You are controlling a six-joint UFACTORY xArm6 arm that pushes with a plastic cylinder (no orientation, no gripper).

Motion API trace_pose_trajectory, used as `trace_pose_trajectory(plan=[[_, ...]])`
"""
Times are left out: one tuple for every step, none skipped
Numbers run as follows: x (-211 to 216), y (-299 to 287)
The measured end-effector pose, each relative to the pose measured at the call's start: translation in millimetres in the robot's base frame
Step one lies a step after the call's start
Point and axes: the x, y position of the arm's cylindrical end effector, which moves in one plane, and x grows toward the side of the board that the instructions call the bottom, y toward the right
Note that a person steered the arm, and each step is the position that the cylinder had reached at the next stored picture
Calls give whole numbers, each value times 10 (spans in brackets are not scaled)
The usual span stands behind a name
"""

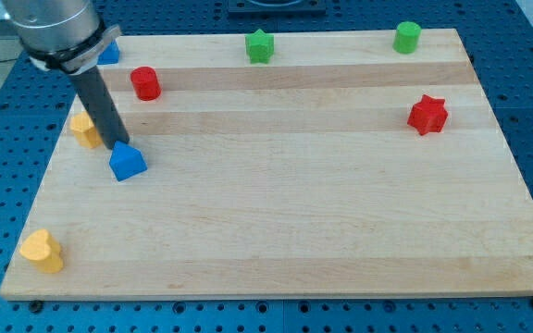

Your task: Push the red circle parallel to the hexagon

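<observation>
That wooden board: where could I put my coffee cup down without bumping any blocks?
The wide middle and bottom right, below the red star and right of the blue block, are bare. The left side is crowded: my tip touches the blue block, with a yellow block and the red circle close by.

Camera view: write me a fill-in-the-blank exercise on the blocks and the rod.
1. My tip rests at the top edge of the ___ triangular block.
2. The red cylinder lies toward the view's ___ of the red star.
3. The yellow heart sits near the board's bottom-___ corner.

Missing words: blue; left; left
</observation>
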Motion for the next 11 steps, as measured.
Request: trace_pose_trajectory(plan=[[-329, 335], [-786, 523], [-1232, 586], [-1388, 221], [-1383, -135], [-1201, -118], [-1009, -5], [-897, 274], [-814, 663], [-691, 975], [-482, 1065]])
